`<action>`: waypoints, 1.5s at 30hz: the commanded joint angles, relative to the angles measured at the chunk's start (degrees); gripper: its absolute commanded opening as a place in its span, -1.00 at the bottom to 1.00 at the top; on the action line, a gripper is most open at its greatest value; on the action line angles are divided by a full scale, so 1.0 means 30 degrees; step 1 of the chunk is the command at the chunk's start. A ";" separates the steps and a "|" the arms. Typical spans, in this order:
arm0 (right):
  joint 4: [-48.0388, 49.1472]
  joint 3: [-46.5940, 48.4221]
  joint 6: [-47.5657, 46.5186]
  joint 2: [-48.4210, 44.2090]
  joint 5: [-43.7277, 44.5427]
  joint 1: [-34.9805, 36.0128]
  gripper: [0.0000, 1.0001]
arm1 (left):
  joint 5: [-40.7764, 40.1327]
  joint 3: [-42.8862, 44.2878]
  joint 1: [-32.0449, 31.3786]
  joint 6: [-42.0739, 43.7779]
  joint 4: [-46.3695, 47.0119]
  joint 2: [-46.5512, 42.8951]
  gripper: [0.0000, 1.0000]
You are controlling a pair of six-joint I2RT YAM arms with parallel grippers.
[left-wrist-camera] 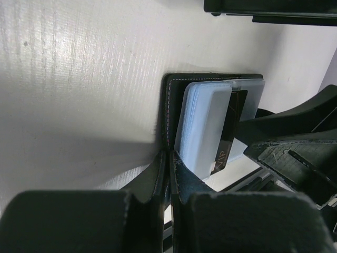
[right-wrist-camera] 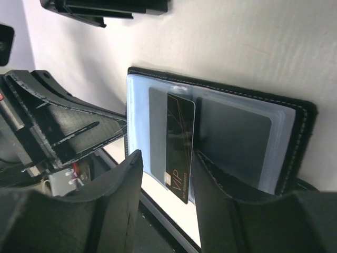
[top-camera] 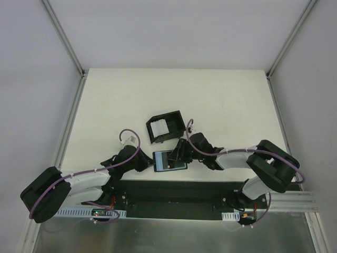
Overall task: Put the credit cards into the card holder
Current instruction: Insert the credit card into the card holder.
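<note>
Left tool (left-wrist-camera: pixel 168 182) clamps the open card holder (right-wrist-camera: pixel 237 137) by its cover edge. Right tool (right-wrist-camera: pixel 168 163) stands parted around a black credit card (right-wrist-camera: pixel 180 132), half-sleeved inside.

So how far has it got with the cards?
Done so far: one card is fully in, and a black VIP card looks partway in another clear sleeve of the open black folding card holder, its end sticking out. In hand: the left gripper pinches the holder's cover, and the right gripper stands open around that card. Left: pushing it fully in, and the white cards apparently in the black open box.
</note>
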 commanded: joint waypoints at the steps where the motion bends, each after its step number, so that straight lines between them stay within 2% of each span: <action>1: -0.5516 0.1331 -0.1985 -0.0873 0.2056 0.0422 -0.10 | 0.0218 0.0308 0.0146 0.0452 -0.1087 0.0451 -1.00; 8: -0.5607 0.3001 -0.2016 0.1263 0.1032 0.1097 -0.12 | 0.0540 0.0220 0.0117 0.0481 -0.0501 0.0804 -1.00; 12: -0.5519 0.3383 -0.2307 0.1384 0.0825 0.1302 -0.18 | 0.0599 0.0133 0.0117 0.0481 -0.0441 0.0775 -1.00; 15: -0.5548 0.3763 -0.2630 0.1237 0.0679 0.1419 -0.31 | 0.0599 0.0045 0.0117 0.0452 -0.0354 0.0745 -1.00; 19: -0.5256 0.3853 -0.2338 0.1207 0.0386 0.1537 -0.59 | 0.0599 -0.0013 0.0146 0.0452 -0.0207 0.0833 -1.00; 22: -0.5226 0.3969 -0.2338 0.1179 0.0181 0.1595 -0.73 | 0.0570 -0.0160 0.0146 0.0394 -0.0003 0.0804 -1.00; 24: -0.5226 0.3999 -0.2367 0.1091 0.0035 0.1567 -0.74 | 0.0512 -0.0277 0.0146 0.0277 0.0144 0.0717 -1.00; 31: -0.5167 0.4584 -0.2659 0.1149 -0.0670 0.1596 -0.61 | 0.0394 -0.0395 0.0117 0.0335 0.0174 0.0335 -1.00; 33: -0.6012 0.4730 -0.3038 0.0800 0.0030 0.1625 -0.54 | 0.0452 -0.0395 0.0117 0.0393 0.0145 0.0219 -1.00; 37: -0.8472 0.5024 -0.4706 -0.0459 0.2167 0.1800 -0.20 | 0.0423 -0.0395 0.0117 0.0627 -0.0176 -0.0220 -1.00; 39: -0.9440 0.5170 -0.5527 -0.0928 0.2931 0.1917 -0.10 | 0.0365 -0.0395 0.0117 0.0745 -0.0440 -0.0513 -1.00; 45: -1.1577 0.6194 -0.7958 -0.1080 0.4924 0.3788 0.06 | 0.0218 -0.0278 0.0117 0.0979 -0.1056 -0.1217 -1.00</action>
